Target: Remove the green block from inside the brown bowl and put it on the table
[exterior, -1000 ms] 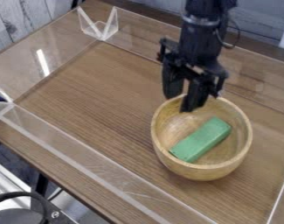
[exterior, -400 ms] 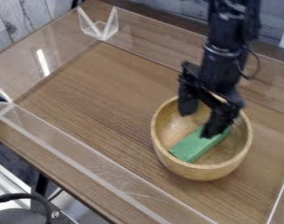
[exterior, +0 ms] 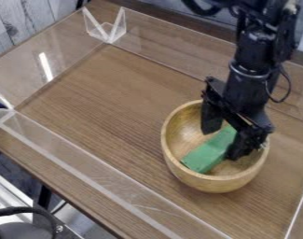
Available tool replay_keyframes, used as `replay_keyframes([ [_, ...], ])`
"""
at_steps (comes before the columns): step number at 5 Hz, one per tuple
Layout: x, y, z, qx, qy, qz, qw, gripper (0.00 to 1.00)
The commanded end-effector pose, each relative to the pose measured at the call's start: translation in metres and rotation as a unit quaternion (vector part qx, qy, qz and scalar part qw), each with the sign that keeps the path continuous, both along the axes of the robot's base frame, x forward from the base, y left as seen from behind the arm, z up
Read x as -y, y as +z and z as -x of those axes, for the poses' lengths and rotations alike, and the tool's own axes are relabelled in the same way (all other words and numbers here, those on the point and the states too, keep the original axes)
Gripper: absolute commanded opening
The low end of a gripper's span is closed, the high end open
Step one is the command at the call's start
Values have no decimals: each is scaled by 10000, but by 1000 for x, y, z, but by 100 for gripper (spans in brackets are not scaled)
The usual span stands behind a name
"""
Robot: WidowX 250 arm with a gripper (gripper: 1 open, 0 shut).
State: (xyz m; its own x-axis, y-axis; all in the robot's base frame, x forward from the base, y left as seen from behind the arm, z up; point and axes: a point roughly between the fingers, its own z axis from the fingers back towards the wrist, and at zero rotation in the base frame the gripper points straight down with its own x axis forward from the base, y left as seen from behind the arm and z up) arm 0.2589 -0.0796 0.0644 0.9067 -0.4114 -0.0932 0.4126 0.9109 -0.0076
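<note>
Carefully, the open gripper [exterior: 224, 138] should straddle the green block [exterior: 211, 152]'s narrow sides before closing — then lift straight up. The block lies inside the brown bowl [exterior: 177, 166], slanting from two o'clock toward seven.

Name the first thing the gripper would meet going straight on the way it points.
Probably the green block in the bowl, though the single view leaves depth unclear.
</note>
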Motion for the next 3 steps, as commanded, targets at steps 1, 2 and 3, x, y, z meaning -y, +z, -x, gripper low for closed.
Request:
replay_keyframes([
  [1,3,25,-7,246,145,179,9994,100],
  [2,2,27,-10,170,264,250,9992,100],
  [3,0,26,-12,35,392,295,9988,100],
])
